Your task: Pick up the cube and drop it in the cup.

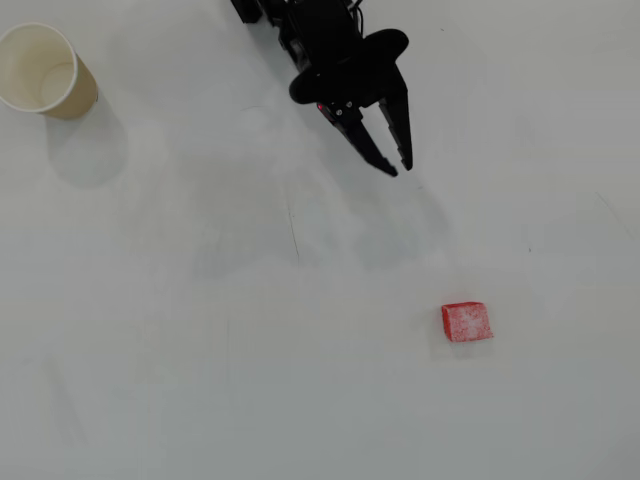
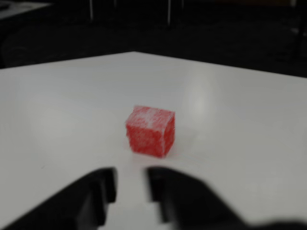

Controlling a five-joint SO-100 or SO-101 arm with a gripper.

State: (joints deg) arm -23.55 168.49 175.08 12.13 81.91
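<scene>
The red cube [image 1: 466, 321] with its whitish speckled top lies on the white table, lower right in the overhead view. In the wrist view the cube [image 2: 150, 131] sits centred, just beyond the fingertips. My black gripper [image 1: 400, 163] hangs at the top centre of the overhead view, well above and left of the cube, fingers pointing toward it with a narrow gap between them and nothing held. That gap also shows in the wrist view, where the gripper [image 2: 130, 184] enters from the bottom edge. The beige paper cup [image 1: 44, 71] stands upright in the top left corner, far from both.
The white table [image 1: 250, 350] spreads around the cube. In the wrist view the table's far edges [image 2: 211, 64] meet in a corner behind the cube, with dark floor beyond.
</scene>
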